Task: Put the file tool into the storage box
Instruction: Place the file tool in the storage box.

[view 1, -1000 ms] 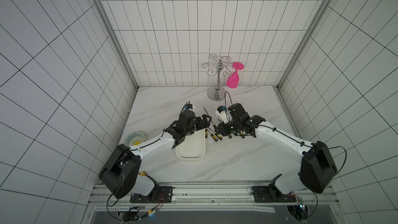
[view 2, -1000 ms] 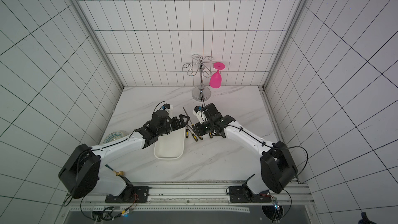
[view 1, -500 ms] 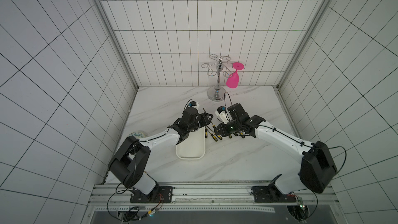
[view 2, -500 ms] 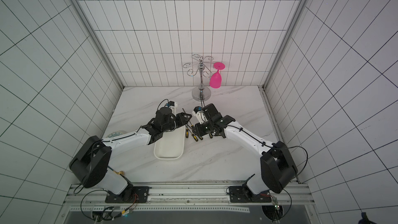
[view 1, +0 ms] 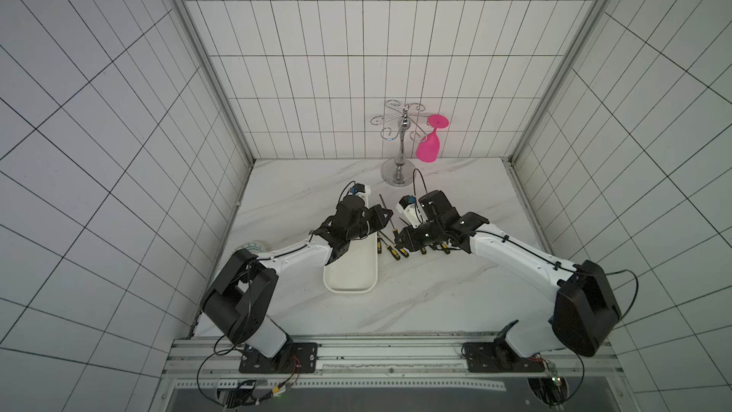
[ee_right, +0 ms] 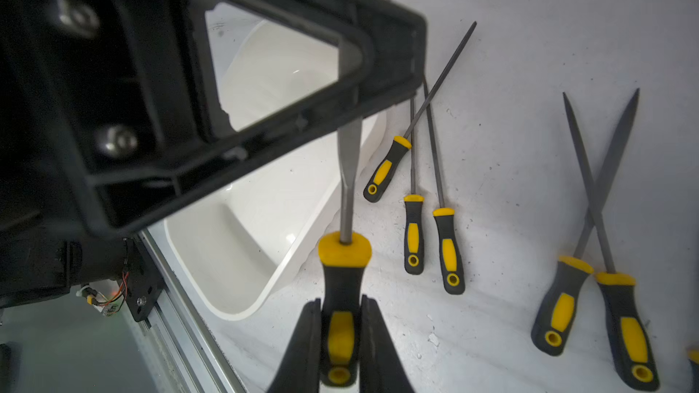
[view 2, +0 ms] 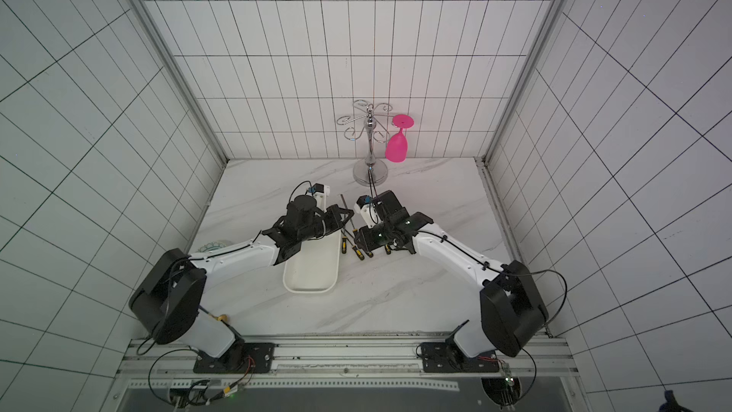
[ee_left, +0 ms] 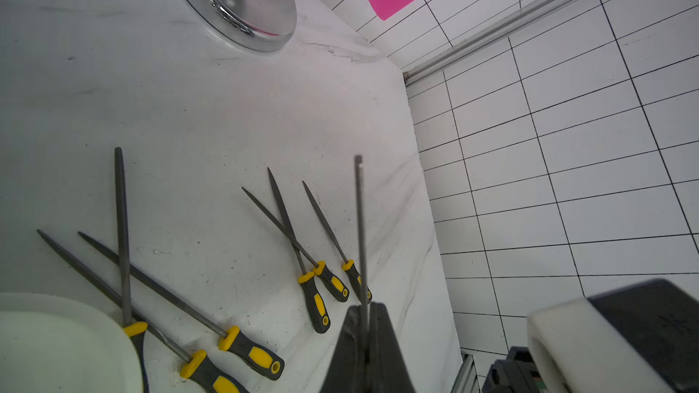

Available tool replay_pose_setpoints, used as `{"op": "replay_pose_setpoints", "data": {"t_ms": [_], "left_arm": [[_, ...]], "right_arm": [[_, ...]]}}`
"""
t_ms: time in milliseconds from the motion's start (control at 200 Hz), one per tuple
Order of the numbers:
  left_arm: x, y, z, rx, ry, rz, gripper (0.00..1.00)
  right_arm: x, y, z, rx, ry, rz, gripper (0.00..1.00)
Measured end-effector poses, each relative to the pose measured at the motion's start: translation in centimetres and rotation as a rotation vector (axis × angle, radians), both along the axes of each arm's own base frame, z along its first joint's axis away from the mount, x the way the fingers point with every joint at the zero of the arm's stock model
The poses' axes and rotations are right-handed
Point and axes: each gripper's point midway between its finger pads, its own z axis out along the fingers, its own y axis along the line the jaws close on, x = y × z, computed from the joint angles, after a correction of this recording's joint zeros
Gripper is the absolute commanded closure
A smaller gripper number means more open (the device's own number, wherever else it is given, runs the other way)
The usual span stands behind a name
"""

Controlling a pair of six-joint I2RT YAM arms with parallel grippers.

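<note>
Beside smooth rounded tray (ee_right: pixel 234 251), slim tapered files (ee_right: pixel 448 251)

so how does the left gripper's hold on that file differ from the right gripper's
The left gripper pinches the file by its bare grey blade; the right gripper clamps its black-and-yellow handle. The left gripper's jaws are almost together on the thin blade, while the right gripper's jaws stand wider around the thicker handle. Both are shut on the same file at once.

Seven files (ee_left: pixel 251 351), one storage box (view 1: pixel 350 275), one dish (view 1: pixel 249 247), one rack (view 1: pixel 398 176), one pink glass (view 1: pixel 428 148).
</note>
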Motion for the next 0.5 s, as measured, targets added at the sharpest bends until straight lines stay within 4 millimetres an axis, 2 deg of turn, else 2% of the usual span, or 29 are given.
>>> {"op": "replay_pose_setpoints", "data": {"t_ms": [25,55,125,260,440,500], "left_arm": [[0.0,0.0,0.0,0.0,-0.001,-0.002,1.0],[0.0,0.0,0.0,0.005,-0.002,-0.003,1.0],[-0.2,0.2,-0.6,0.028,0.007,-0.006,1.0],[-1.0,1.5,-0.6,0.105,0.005,0.004,1.0],[-2.9,5.2,2.6,0.227,-0.08,0.055,1.0],[-3.5,6.3,3.1,0.271,-0.1,0.071,1.0]], "right_arm": [[0.0,0.0,0.0,-0.001,0.0,-0.003,0.52],[0.1,-0.1,0.0,-0.003,-0.003,-0.011,0.43],[0.4,-0.3,0.3,-0.006,-0.017,-0.026,0.32],[1.0,-0.8,1.6,0.006,-0.059,-0.065,0.31],[2.3,-1.5,2.9,0.034,-0.094,-0.131,0.33],[2.8,-1.8,2.9,0.038,-0.095,-0.155,0.33]]}}
